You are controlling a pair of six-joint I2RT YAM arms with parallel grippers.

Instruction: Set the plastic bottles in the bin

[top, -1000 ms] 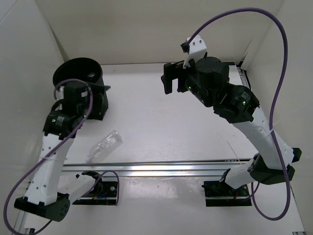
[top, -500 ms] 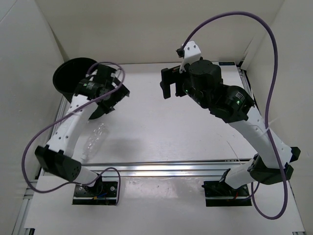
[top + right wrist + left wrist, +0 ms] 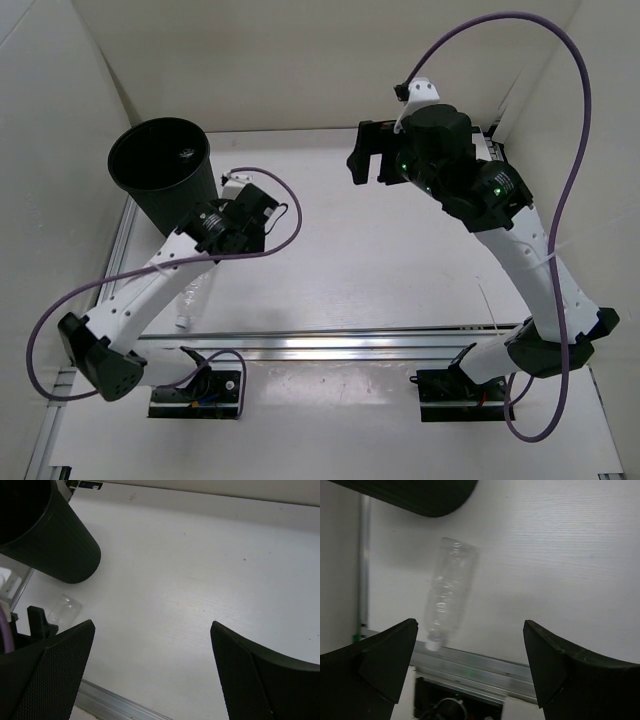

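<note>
My left hand [image 3: 470, 625] is wide open and empty, hovering over the table [image 3: 560, 555] and looking down. The clear unlabelled bottle [image 3: 450, 590] lies on its side below it, off toward the left finger in the wrist view instead of centred in the gap. Its cap [image 3: 434, 644] points at the metal rail [image 3: 485, 662] along the near edge and looks almost against it.

So here's my plan for this grab: slide over until the fat middle of the bottle is centred, then twist the wrist so the fingers cross the bottle's long axis. It sits a bit skewed, so lining up with the table edge won't do. I'd go for mid-body, not the neck, to keep the fingers off that rail. Thin plastic like this probably squashes or squirts out, so I'd close gently.

The bin [image 3: 170, 200] stands upright at the far left, near the bottle but apart, and I'll need a good lift to clear its rim. My right hand [image 3: 365, 165] hangs open and empty over the far side, well out of the way.
</note>
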